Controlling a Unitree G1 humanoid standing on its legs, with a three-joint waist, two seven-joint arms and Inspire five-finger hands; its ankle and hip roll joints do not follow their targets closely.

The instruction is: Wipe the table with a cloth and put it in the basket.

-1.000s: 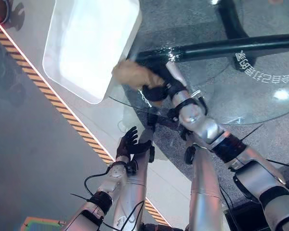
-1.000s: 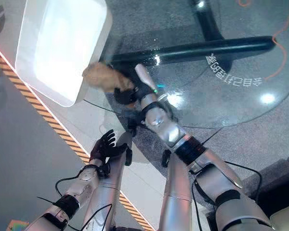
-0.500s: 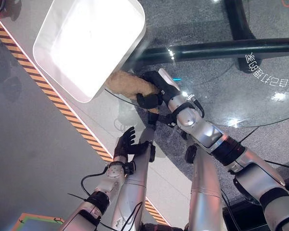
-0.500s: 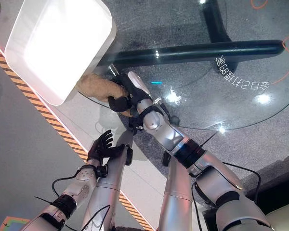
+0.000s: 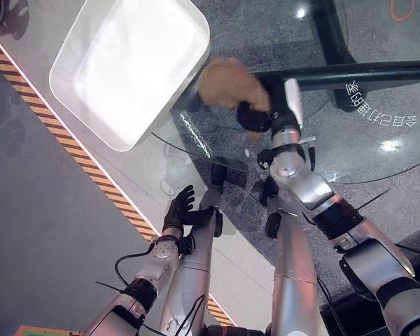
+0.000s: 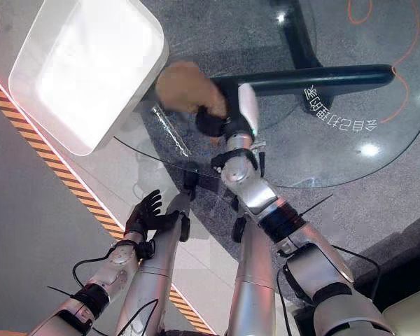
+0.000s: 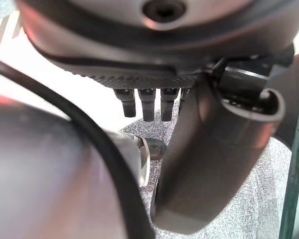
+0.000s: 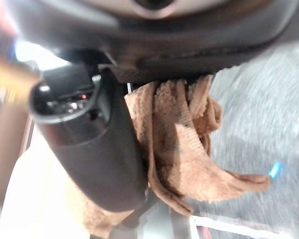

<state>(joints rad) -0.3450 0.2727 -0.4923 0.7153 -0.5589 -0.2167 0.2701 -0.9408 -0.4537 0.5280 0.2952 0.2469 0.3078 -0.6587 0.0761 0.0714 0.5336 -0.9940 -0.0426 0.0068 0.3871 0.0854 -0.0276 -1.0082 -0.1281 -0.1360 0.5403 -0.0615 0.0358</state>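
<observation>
A crumpled tan cloth is bunched in my right hand, which is shut on it over the left part of the round glass table. In the right wrist view the cloth hangs past the thumb and trails onto the glass. The white basket sits on the table at its left edge, a little left of the cloth. My left hand hangs low beside my body with its fingers straight, holding nothing.
A dark table base shows through the glass. A yellow and black striped line runs diagonally across the floor left of the basket. An orange cable lies on the floor at the far right.
My right hand has swept the cloth from the table's left edge by the basket's corner back to the right and farther onto the glass. The left hand has stayed put.
</observation>
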